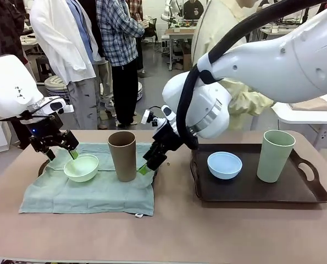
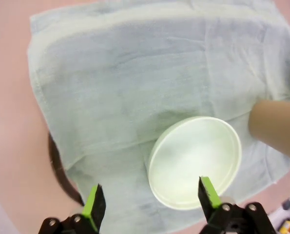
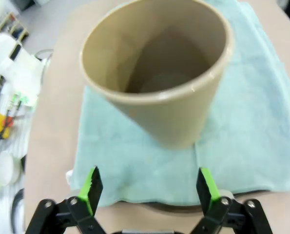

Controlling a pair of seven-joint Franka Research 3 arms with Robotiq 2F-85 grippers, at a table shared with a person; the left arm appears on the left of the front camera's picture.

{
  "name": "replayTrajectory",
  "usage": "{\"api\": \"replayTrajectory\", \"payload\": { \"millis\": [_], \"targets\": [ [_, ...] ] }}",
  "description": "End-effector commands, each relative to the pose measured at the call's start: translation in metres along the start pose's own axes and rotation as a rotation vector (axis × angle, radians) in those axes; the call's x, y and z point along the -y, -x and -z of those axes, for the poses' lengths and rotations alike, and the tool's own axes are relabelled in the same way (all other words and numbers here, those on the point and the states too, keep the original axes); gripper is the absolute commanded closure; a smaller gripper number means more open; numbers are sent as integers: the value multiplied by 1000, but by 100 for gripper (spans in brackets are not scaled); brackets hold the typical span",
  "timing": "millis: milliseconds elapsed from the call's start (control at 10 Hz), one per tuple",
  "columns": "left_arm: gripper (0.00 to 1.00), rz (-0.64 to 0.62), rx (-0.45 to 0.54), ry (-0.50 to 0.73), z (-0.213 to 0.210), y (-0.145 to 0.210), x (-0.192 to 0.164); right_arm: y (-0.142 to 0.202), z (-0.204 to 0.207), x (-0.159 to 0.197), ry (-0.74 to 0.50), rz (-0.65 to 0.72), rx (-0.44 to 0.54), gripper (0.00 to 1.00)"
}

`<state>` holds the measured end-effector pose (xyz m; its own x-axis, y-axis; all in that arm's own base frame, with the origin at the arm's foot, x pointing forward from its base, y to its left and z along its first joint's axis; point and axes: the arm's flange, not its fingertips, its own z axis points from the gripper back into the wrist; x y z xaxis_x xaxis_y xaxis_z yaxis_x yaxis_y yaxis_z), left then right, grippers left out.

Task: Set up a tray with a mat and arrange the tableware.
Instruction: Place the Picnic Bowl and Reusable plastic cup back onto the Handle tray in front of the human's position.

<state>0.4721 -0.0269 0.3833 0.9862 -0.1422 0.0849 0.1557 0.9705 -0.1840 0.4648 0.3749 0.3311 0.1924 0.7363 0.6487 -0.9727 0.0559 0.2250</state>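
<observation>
tan cup [image 1: 122, 155], mint bowl [image 1: 81, 168] on mat [image 1: 97, 193]; left tool [image 2: 150, 199] and right tool [image 3: 146, 188] gape apart.

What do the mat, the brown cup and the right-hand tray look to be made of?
Mat: soft woven cloth, probably a cotton or linen napkin; it wrinkles and has a hemmed edge.
Brown cup: matte, smooth, thin-walled, likely plastic or a fibre composite; only a faint sheen on the rim.
Tray: dark brown, semi-gloss, likely moulded plastic, with cut-out handles.
</observation>
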Motion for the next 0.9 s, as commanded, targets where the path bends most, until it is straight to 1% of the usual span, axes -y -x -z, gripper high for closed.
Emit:
{"api": "replayTrajectory", "payload": {
  "millis": [0, 100, 200, 400, 500, 700, 800],
  "targets": [
    [0, 61, 21, -32, -31, 15, 10, -4, -43, -31, 60, 204, -74, 0],
    [0, 98, 31, -49, -44, 11, 16, -10, -62, -38, 92, 282, -93, 0],
    [0, 133, 39, -78, -61, 12, 26, -20, -80, -52, 128, 392, -136, 0],
    [0, 178, 52, -94, -92, 13, 46, -34, -112, -73, 195, 678, -230, 0],
    [0, 193, 42, -102, -103, 13, 60, -39, -129, -85, 237, 786, -269, 0],
    [0, 181, 31, -126, -134, 10, 80, -56, -160, -115, 295, 941, -357, 0],
    [0, 163, 27, -138, -154, 9, 90, -68, -175, -131, 362, 999, -375, 0]
  ]
}}
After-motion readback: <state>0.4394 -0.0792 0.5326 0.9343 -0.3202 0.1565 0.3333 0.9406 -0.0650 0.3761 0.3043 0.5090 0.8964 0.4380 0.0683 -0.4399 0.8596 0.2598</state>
